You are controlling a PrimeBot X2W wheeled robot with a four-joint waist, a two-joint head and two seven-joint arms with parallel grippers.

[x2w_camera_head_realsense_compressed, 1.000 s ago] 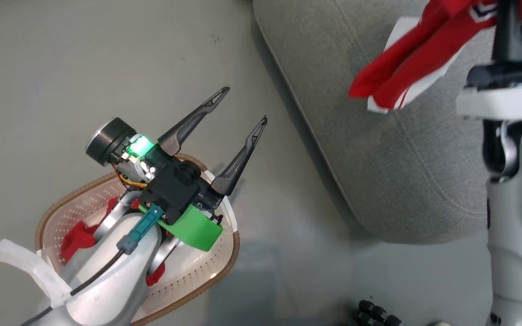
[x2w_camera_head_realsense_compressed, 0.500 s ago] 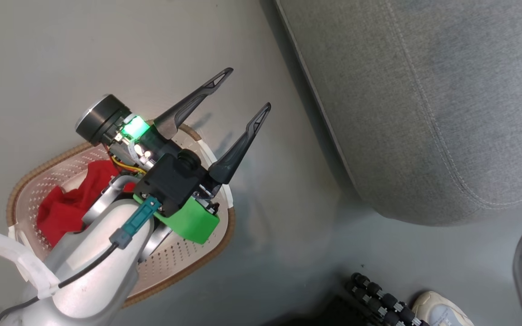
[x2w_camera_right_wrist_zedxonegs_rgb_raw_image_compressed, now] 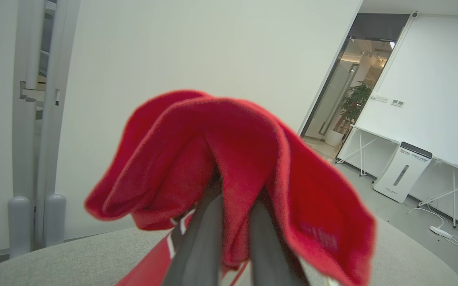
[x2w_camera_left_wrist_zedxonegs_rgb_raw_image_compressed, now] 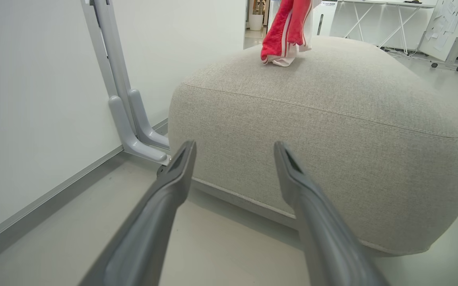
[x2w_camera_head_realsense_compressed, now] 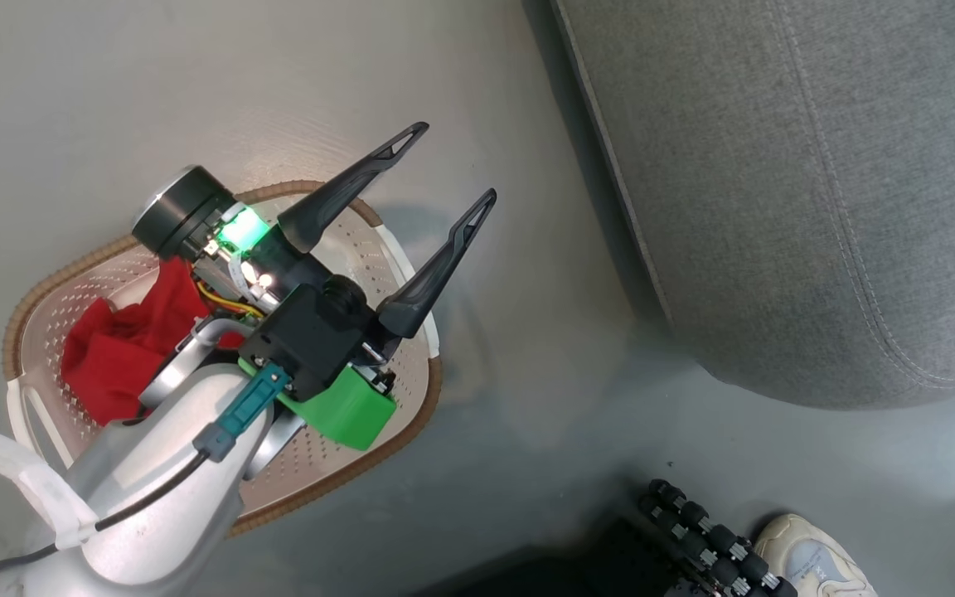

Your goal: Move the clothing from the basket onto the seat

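Turned toward the basket (x2w_camera_head_realsense_compressed: 432, 390), the head camera is trained on a garment (x2w_camera_head_realsense_compressed: 113, 356) still to be fetched, below and behind the spread left gripper (x2w_camera_head_realsense_compressed: 454, 162); a striped garment (x2w_camera_right_wrist_zedxonegs_rgb_raw_image_compressed: 233, 131) is pinched by the right gripper (x2w_camera_right_wrist_zedxonegs_rgb_raw_image_compressed: 233, 198) over the seat (x2w_camera_left_wrist_zedxonegs_rgb_raw_image_compressed: 332, 119).

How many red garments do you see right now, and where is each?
2. One garment lies in the basket, partly behind the left arm; more might hide under it. The striped garment hangs from the shut right claw over the seat.
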